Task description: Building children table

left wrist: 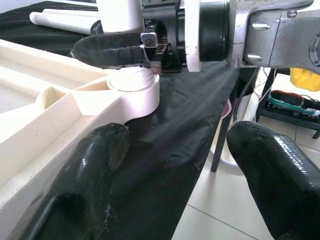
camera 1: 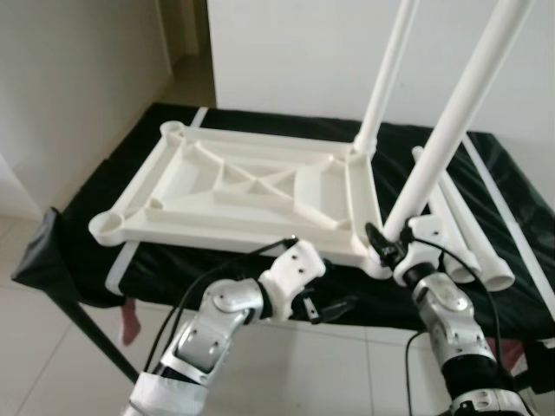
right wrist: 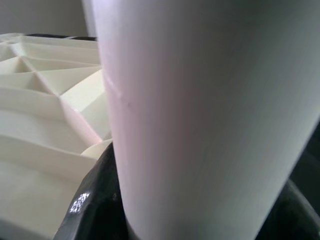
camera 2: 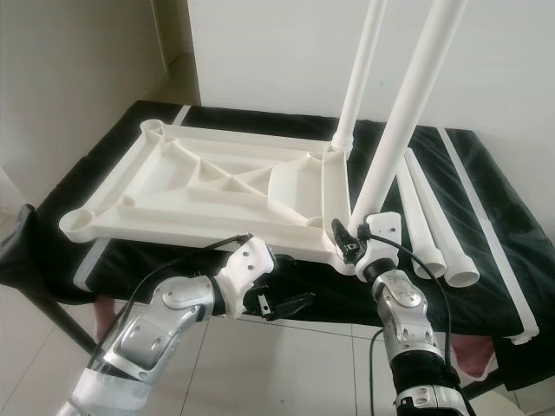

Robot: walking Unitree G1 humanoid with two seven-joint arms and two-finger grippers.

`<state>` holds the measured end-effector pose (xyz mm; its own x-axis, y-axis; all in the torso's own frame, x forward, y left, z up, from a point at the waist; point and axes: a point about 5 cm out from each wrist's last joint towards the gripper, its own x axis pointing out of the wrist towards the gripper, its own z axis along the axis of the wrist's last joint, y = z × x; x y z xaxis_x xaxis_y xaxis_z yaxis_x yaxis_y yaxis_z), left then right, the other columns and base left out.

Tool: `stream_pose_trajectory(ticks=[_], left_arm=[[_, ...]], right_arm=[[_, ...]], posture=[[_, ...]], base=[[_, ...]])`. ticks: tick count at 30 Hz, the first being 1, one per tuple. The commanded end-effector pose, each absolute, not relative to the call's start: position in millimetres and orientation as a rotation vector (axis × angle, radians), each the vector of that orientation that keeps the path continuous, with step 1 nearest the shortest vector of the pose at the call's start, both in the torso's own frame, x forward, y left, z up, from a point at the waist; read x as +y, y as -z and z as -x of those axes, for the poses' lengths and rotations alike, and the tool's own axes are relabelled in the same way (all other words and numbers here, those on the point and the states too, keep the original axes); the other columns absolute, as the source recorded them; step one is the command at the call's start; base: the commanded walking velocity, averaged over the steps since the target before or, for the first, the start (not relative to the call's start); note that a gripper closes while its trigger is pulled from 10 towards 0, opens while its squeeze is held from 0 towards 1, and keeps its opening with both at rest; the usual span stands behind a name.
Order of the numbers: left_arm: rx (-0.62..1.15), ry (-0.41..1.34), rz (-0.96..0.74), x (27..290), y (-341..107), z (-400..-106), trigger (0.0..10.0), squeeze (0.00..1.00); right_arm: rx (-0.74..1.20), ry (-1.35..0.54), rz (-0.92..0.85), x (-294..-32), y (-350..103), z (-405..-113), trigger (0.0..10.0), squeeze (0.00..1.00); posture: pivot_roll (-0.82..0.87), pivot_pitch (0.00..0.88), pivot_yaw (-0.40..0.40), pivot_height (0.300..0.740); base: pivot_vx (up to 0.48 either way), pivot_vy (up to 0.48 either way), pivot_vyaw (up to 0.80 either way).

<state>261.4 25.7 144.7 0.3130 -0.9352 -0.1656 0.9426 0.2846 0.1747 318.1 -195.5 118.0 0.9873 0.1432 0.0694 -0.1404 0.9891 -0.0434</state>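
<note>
Gripper work is going on at the near right corner of the tabletop (camera 1: 251, 186), which is lying upside down, ribs up, on the black-draped desk (camera 1: 286, 282). The right gripper (camera 1: 388, 241) is clamping the base of a leg (camera 1: 447, 130) just above the corner socket (left wrist: 134, 90); in the left wrist view its black fingers (left wrist: 107, 50) are pressing both sides of the white tube, whose threaded end is sitting in the socket. The leg's long axis is running up from the socket, leaning slightly right and away, so seating it looks like a matter of turning or pushing along that line, straight down into the corner.

The left gripper (camera 1: 334, 308) is hanging above the near desk edge, just left of that corner, its two fingers spread apart and holding nothing. It is the freer arm, well placed to steady the tabletop's near rim.

Farther back, a second leg (camera 1: 386, 78) is standing upright in the far right socket. Right of the tabletop, spare legs (camera 1: 473, 243) are lying flat on the desk, running near to far. The two left sockets are waiting empty, so the build seems roughly half done.
</note>
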Motion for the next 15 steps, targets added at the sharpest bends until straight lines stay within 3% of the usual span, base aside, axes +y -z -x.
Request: stream_pose_trajectory(ticks=[1, 11, 15], left_arm=[[0.028, 1.253, -0.250, 24, -145, -260, 10.0, 0.00], [0.031, 1.250, -0.237, 22, -144, -258, 10.0, 0.00], [0.032, 1.245, -0.235, 22, -144, -258, 10.0, 0.00]], right_arm=[[-0.013, -0.074, 0.030, -202, -107, -314, 10.0, 0.00], [0.010, 0.324, -0.075, -183, -102, -304, 10.0, 0.00], [0.017, 0.382, -0.092, -175, -102, -302, 10.0, 0.00]], posture=[[0.00, 0.000, -0.020, 0.740], [0.00, 0.000, -0.038, 0.740], [0.00, 0.000, -0.042, 0.740]], base=[[0.000, 0.000, 0.00], [0.000, 0.000, 0.00], [0.000, 0.000, 0.00]])
